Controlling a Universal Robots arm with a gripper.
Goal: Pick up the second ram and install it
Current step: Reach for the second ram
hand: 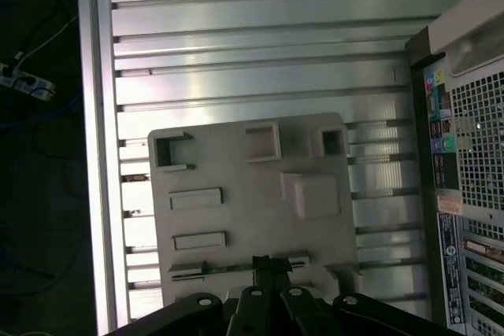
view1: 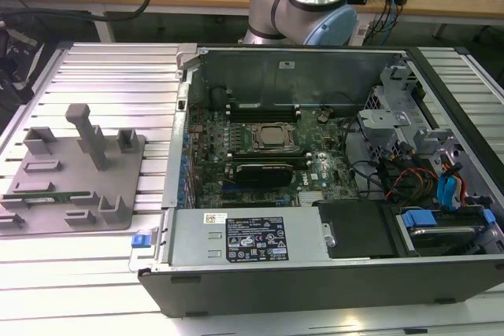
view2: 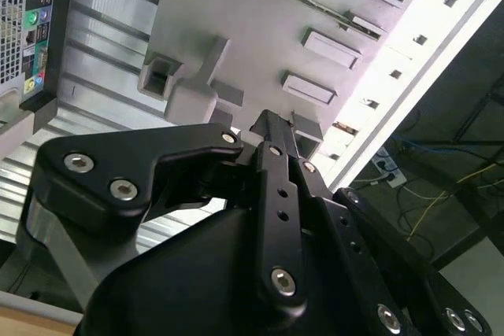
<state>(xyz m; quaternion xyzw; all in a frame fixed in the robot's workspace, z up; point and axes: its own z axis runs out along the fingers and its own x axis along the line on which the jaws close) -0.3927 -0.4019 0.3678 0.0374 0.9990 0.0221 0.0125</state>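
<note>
Hovering over the grey fixture (hand: 260,210), the gripper (hand: 270,262) is pressed together; lowered so, it could crush the second ram (hand: 213,272)

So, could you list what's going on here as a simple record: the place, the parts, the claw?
Place: open computer case on a slatted metal table
Holder: grey fixture plate beside the case, at the exterior view's left
Second ram: green stick lying in the plate, not yet lifted
Claw: above the plate, in line with the stick
</note>
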